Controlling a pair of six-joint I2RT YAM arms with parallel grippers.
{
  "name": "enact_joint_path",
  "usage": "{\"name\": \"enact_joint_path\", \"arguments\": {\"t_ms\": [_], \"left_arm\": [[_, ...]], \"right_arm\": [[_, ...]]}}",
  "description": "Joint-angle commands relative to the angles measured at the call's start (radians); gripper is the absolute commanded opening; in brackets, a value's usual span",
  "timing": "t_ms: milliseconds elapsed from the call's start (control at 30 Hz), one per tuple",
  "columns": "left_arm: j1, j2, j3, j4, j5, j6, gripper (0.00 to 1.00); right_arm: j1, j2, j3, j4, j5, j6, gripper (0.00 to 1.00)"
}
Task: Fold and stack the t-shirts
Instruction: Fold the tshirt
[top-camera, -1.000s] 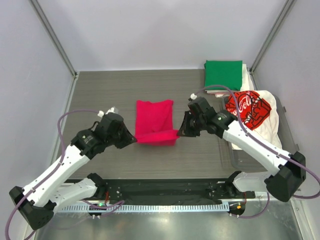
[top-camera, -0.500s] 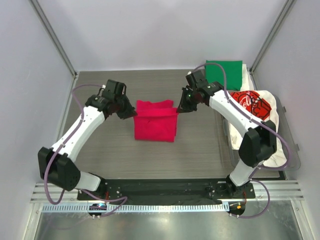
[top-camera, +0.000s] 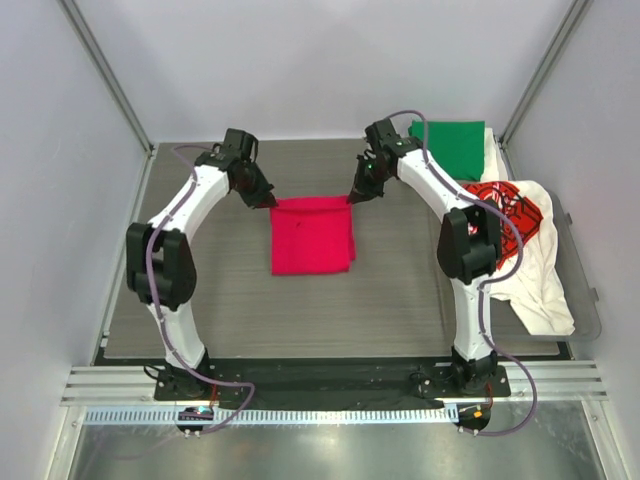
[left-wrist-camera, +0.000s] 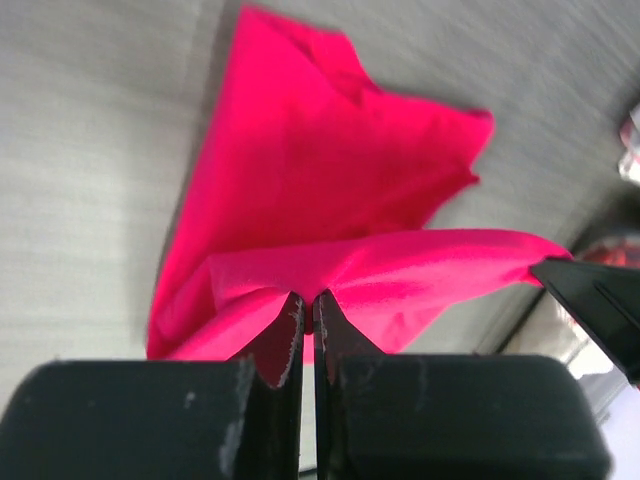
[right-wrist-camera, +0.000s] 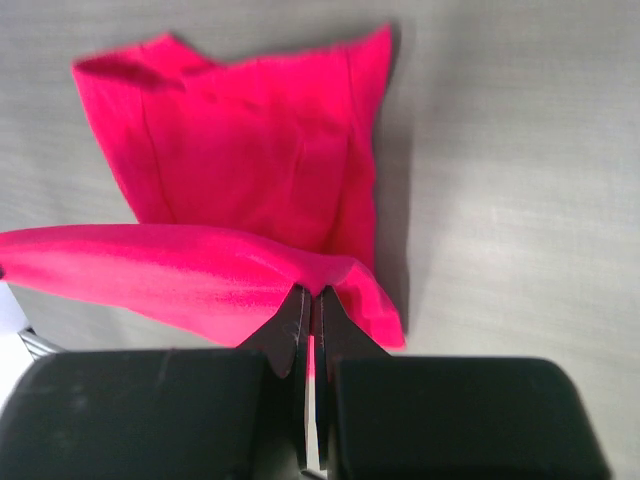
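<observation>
The magenta-red t-shirt (top-camera: 312, 233) lies folded on the grey table (top-camera: 200, 290) at the centre. My left gripper (top-camera: 268, 202) is shut on its far left corner, and the cloth shows pinched between the pads in the left wrist view (left-wrist-camera: 340, 270). My right gripper (top-camera: 352, 199) is shut on its far right corner, pinched the same way in the right wrist view (right-wrist-camera: 250, 270). The far edge hangs lifted between the two grippers. A folded green t-shirt (top-camera: 447, 148) lies at the back right. The white t-shirt with red-black print (top-camera: 510, 225) lies crumpled at the right.
A clear bin (top-camera: 585, 300) at the right edge holds the white shirts, with pale cloth (top-camera: 492, 150) under the green one. Metal frame posts (top-camera: 105, 70) rise at both back corners. The arm bases sit on a black rail (top-camera: 320, 385) at the near edge.
Both grippers have carried the shirt's near edge up and over to the far side, folding it in half. Both arms are now stretched far back over the table.
</observation>
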Motion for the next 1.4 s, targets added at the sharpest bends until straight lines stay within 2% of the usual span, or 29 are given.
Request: {"name": "enact_joint_path", "arguments": {"t_ms": [0,33,67,100,133,167,200,233,300,333,367,400,433,467,500,567,633,667,767,800,933,1100,1200,1367], "left_arm": [[0.043,0.092,0.101,-0.004,0.038,0.041,0.02],[0.049,0.124,0.127,0.004,0.049,0.045,0.04],[0.066,0.205,0.158,0.022,0.068,0.051,0.09],[0.075,0.257,0.271,0.013,0.077,0.057,0.13],[0.085,0.312,0.355,-0.016,0.104,0.065,0.18],[0.106,0.45,0.444,-0.1,0.162,0.08,0.36],[0.114,0.506,0.551,-0.142,0.196,0.09,0.43],[0.124,0.565,0.727,-0.189,0.212,0.099,0.46],[0.125,0.636,0.866,-0.323,0.207,0.131,0.52],[0.123,0.621,0.879,-0.347,0.2,0.14,0.52],[0.122,0.589,0.829,-0.331,0.183,0.146,0.53],[0.122,0.472,0.754,-0.29,0.174,0.146,0.54],[0.122,0.412,0.553,-0.238,0.152,0.134,0.54],[0.122,0.344,0.472,-0.151,0.141,0.127,0.55],[0.122,0.246,0.394,-0.124,0.135,0.123,0.55],[0.122,0.164,0.244,-0.113,0.129,0.128,0.55],[0.122,0.05,0.153,-0.116,0.132,0.139,0.54],[0.12,0.01,0.04,-0.105,0.137,0.14,0.53],[0.112,-0.178,-0.122,-0.069,0.147,0.151,0.52],[0.111,-0.219,-0.22,-0.062,0.152,0.154,0.52],[0.108,-0.423,-0.409,-0.062,0.155,0.168,0.51],[0.108,-0.639,-0.514,-0.127,0.14,0.195,0.51],[0.108,-0.719,-0.514,-0.189,0.12,0.228,0.5],[0.109,-0.811,-0.54,-0.245,0.014,0.312,0.51]], "right_arm": [[-0.038,0.084,0.154,-0.029,-0.032,-0.03,0.01],[-0.044,0.114,0.188,-0.035,-0.036,-0.022,0.01],[-0.056,0.14,0.261,-0.04,-0.046,-0.014,0.07],[-0.064,0.203,0.303,-0.037,-0.052,-0.007,0.18],[-0.07,0.235,0.351,-0.037,-0.059,-0.002,0.32],[-0.082,0.268,0.453,-0.038,-0.093,0.006,0.64],[-0.085,0.312,0.49,-0.038,-0.105,0.007,0.78],[-0.087,0.315,0.514,-0.04,-0.113,0.01,0.85],[-0.082,0.276,0.451,-0.039,-0.115,0.0,0.86],[-0.081,0.189,0.387,-0.019,-0.109,-0.007,0.86],[-0.076,0.136,0.224,0.051,-0.101,-0.008,0.86],[-0.073,0.089,0.134,0.095,-0.098,-0.001,0.86],[-0.068,-0.012,0.045,0.142,-0.101,0.009,0.86],[-0.064,-0.049,-0.104,0.215,-0.105,0.022,0.85],[-0.059,-0.089,-0.168,0.243,-0.108,0.036,0.85],[-0.03,-0.166,-0.315,0.297,-0.104,0.046,0.84],[-0.007,-0.194,-0.389,0.32,-0.092,0.056,0.83],[0.013,-0.211,-0.446,0.339,-0.089,0.058,0.82],[0.054,-0.217,-0.531,0.379,-0.067,0.069,0.74],[0.063,-0.211,-0.546,0.388,-0.059,0.067,0.72],[0.116,-0.182,-0.592,0.414,-0.015,0.082,0.57],[0.247,-0.188,-0.615,0.429,0.022,0.141,0.55],[0.312,-0.226,-0.615,0.429,0.025,0.167,0.61],[0.343,-0.339,-0.655,0.374,0.101,0.158,0.88]]}}
